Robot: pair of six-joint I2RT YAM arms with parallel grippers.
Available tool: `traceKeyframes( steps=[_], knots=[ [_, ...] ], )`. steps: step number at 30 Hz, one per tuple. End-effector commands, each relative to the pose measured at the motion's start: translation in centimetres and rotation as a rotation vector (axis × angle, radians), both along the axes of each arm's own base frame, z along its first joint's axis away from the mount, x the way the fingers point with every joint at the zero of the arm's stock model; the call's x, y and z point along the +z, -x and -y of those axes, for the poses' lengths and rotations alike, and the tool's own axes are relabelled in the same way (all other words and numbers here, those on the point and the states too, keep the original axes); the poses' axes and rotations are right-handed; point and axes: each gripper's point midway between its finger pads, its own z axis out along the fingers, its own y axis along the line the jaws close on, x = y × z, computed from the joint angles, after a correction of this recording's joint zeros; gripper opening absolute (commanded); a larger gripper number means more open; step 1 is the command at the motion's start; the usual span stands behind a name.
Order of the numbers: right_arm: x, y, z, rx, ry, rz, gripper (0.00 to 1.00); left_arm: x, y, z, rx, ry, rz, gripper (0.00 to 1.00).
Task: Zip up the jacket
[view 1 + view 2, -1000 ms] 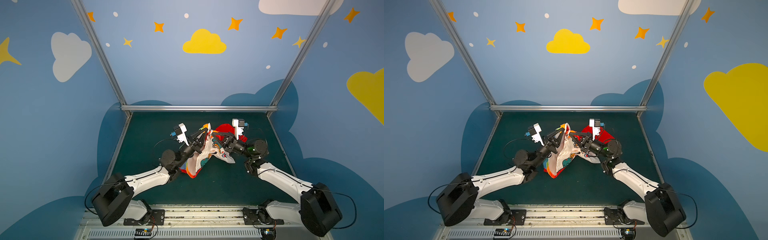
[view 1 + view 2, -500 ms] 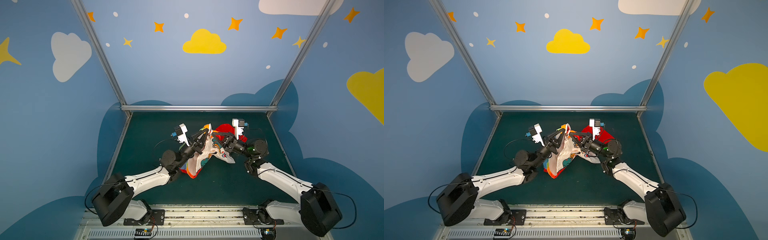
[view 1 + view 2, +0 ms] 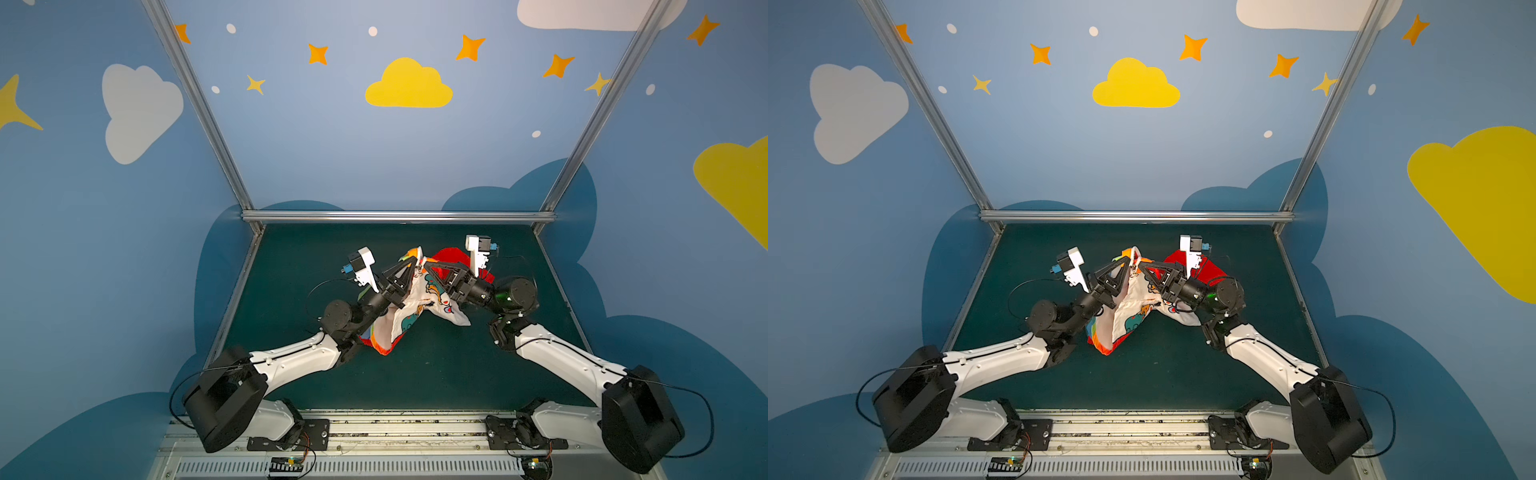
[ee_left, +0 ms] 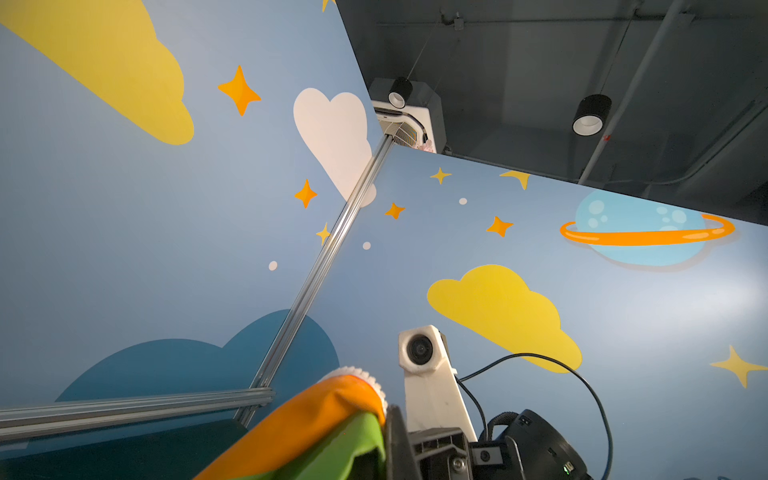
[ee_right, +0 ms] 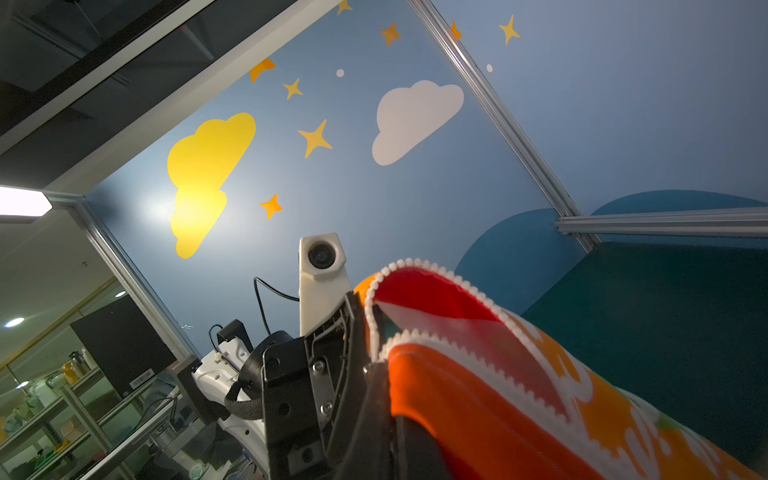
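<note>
Above the green mat (image 3: 419,384), left end effector (image 3: 413,260) and right end effector (image 3: 426,264) clamp jacket (image 3: 409,318).

The jacket (image 3: 405,318), hanging between the left gripper (image 3: 414,259) and right gripper (image 3: 425,263), is blocking the mat's (image 3: 415,382) middle; bare mat is lying open around it.

robot lab: aluminium-framed test booth (image 3: 397,216)

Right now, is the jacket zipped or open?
Open. In the right wrist view the jacket has two rows of zipper teeth standing apart; its printed outer side shows in both top views.
</note>
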Motion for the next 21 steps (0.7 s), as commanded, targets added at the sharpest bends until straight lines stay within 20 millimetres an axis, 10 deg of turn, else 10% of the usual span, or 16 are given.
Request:
traceKeyframes(
  steps=[1,21],
  knots=[
    [2.77,0.72,0.29,0.008,-0.055,0.073,0.0,1.79,0.88,-0.64,0.008,0.038,0.059,0.03],
    [3.26,0.68,0.65,0.011,-0.089,0.025,0.0,2.24,1.47,0.0,0.008,0.012,0.106,0.03]
  ],
)
